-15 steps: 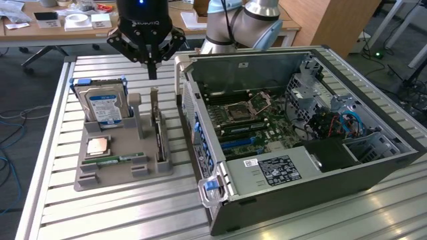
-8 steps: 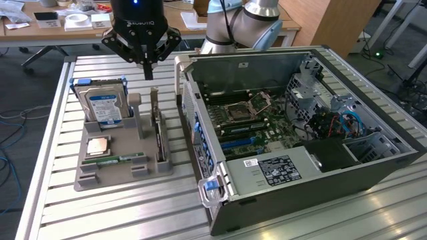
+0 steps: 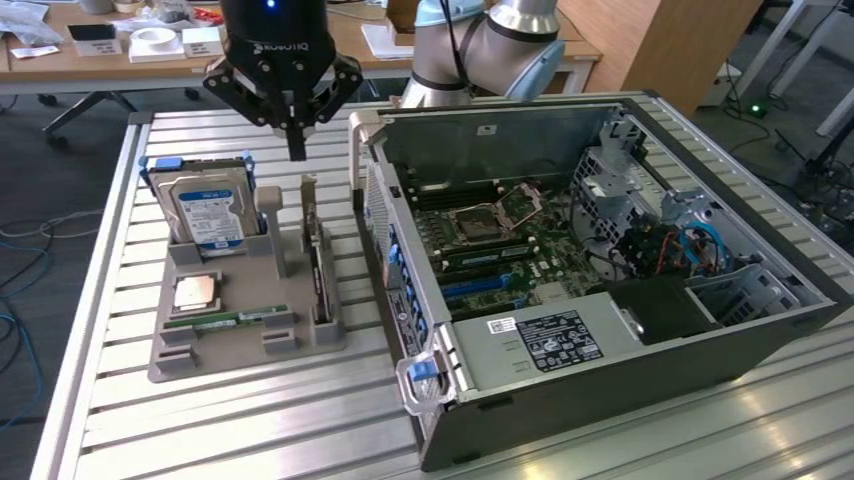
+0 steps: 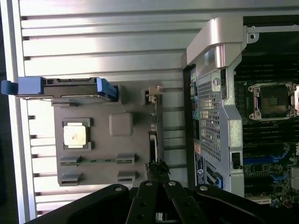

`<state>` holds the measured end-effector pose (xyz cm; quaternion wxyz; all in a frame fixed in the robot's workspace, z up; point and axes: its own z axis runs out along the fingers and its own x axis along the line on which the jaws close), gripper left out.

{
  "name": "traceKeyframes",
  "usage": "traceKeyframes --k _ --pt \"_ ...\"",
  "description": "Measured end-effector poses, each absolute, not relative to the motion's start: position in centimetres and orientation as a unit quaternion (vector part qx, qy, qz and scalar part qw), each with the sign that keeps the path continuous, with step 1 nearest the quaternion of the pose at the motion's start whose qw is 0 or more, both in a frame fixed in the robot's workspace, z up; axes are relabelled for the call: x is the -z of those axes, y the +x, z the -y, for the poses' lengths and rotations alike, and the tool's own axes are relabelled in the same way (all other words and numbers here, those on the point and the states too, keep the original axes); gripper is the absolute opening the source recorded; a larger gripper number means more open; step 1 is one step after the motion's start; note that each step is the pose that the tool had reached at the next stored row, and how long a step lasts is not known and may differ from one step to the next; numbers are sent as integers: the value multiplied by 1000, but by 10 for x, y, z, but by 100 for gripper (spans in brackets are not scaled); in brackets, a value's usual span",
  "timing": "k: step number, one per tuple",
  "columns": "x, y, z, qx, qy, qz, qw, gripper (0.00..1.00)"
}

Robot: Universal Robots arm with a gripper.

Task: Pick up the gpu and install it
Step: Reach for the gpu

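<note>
- One slatted aluminium table (image 3: pixel 200 430) carries the whole set-up.
- Open dark-grey metal tower computer case (image 3: pixel 627 370) lies on its side on the exterior view's right, with its green motherboard exposed. The gpu is not in it.
- Grey moulded plastic holder (image 3: pixel 187 362) sits just beside the case, on the exterior view's left, with parts slotted into it.
- Boxy hard drive with a blue-and-white label (image 3: pixel 203 205) stands upright at the holder's far end.
- Thin flat gpu, a green board with a dark face (image 3: pixel 316 260), stands on its long edge in the holder slot nearest the case and is not yet lifted.
- Judgement: this is the approach to the grasp.
  - The jaws need to part enough to straddle the card's thin top edge.
  - They should come down square to its length and pinch the board rather than its components.
  - The pull should go straight up, so the card does not bind in the slot or knock the grey post beside it.
- Black two-finger gripper (image 3: pixel 296 150) hangs vertical with its fingers pointing straight down, above the gpu's far end and apart from it. The fingertips are pressed together and hold nothing. From the wrist camera they line up with the card's thin edge.
- Square silver processor chip (image 3: pixel 198 292) lies flat in its recess.
- Narrow green RAM stick (image 3: pixel 243 320) lies just in front of the chip.
</note>
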<state>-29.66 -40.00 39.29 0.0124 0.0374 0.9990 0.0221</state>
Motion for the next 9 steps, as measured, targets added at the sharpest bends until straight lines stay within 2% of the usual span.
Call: traceKeyframes --k 9 --pt "-393 -297 405 -22 37 -999 13 11"
